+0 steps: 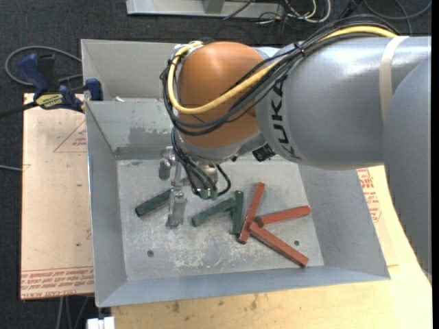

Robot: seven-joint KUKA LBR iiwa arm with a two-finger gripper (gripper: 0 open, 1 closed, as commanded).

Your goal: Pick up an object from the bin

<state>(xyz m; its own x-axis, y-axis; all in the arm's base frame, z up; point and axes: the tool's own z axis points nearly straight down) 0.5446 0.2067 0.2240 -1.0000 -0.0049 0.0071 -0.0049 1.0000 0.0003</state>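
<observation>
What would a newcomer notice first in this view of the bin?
The big grey arm with its orange wrist cover takes up the upper right, its gripper down near the bin floor at left centre beside a dark green stick. To its right lie more green sticks and a cluster of red sticks.

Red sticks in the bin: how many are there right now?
3. The steep red stick lies beside a green stick; the near-level red stick lies right of it; the diagonal red stick runs below, toward the bin's front. The arm may hide more.
</observation>
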